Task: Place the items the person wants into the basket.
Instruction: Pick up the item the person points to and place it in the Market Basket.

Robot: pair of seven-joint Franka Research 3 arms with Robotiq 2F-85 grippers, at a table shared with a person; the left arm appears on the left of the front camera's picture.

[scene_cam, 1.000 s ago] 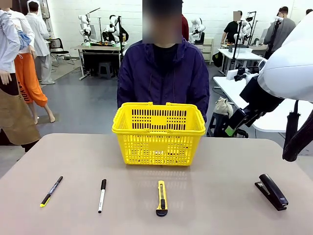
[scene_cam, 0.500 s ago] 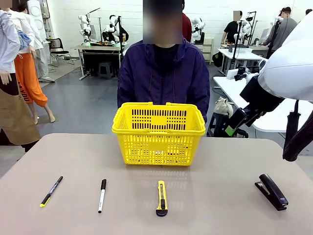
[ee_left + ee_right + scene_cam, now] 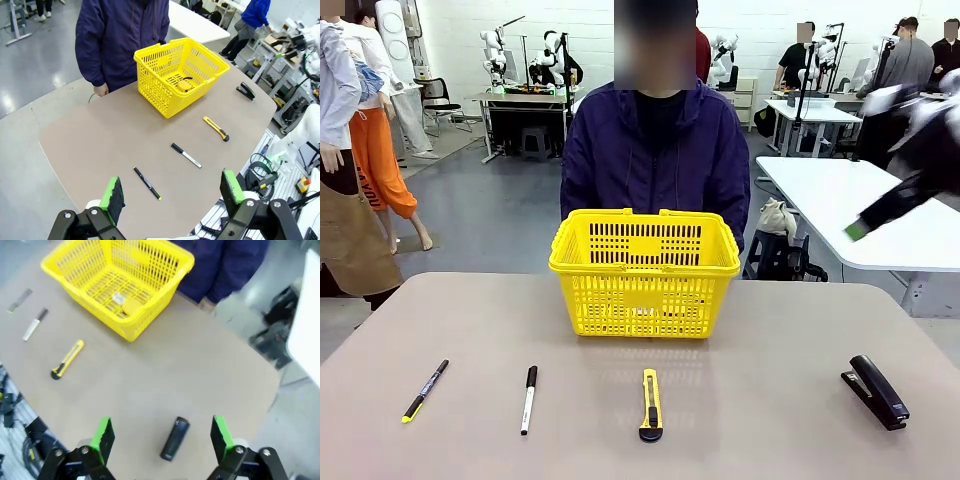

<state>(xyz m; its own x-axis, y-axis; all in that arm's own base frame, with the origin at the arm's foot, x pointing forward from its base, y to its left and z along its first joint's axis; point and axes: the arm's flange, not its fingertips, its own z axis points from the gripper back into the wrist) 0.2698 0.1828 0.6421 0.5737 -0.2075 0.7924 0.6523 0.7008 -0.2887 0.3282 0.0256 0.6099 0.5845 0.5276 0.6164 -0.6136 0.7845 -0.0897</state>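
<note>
The yellow basket point(image 3: 645, 270) stands mid-table in front of the person point(image 3: 655, 150). Inside it lies the round yellow-and-black tape measure point(image 3: 185, 85), also visible in the right wrist view point(image 3: 132, 306). The black pen with a yellow-green tip point(image 3: 425, 390) lies at the table's front left. At the front right lies the black stapler point(image 3: 875, 391). My right gripper point(image 3: 161, 435) is open, high above the stapler point(image 3: 175, 438); in the front view this gripper point(image 3: 865, 225) is a blur at the upper right. Open too, my left gripper point(image 3: 171, 192) hangs high off to the side of the pen point(image 3: 147, 183).
A white marker with a black cap point(image 3: 528, 399) and a yellow-and-black utility knife point(image 3: 651, 404) lie along the front of the table between pen and stapler. A white table point(image 3: 850, 200) stands behind at the right. One hand of the person point(image 3: 101, 90) rests at the far edge.
My right arm has swung up and to the right, out of most of the front view, and shows as a blur. The items, the basket and the person have not moved.
</note>
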